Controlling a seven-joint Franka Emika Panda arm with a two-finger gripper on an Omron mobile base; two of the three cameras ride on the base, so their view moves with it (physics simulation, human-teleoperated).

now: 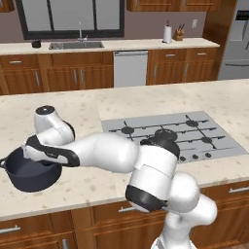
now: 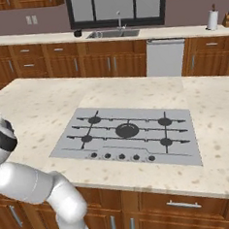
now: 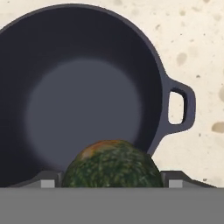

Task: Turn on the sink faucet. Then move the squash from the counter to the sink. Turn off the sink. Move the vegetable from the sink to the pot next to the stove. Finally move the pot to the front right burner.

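Note:
The squash (image 3: 113, 165), dark green with an orange patch, sits between my gripper's (image 3: 111, 181) two fingertips and fills the gap between them; the gripper is shut on it. Right below is the open mouth of the dark pot (image 3: 83, 105), with one loop handle to the right. In the left base view the hand hangs over the pot (image 1: 24, 179), which stands on the counter (image 1: 87, 109) left of the stove (image 1: 175, 133). The sink (image 1: 75, 45) and sink faucet (image 1: 80, 33) are on the far back counter.
The stove (image 2: 127, 132) has black grates and a row of knobs along its front. My arm stretches low across the counter's front left. A small dark object (image 1: 36, 44) sits left of the sink, and a paper towel roll (image 1: 168, 34) stands to its right.

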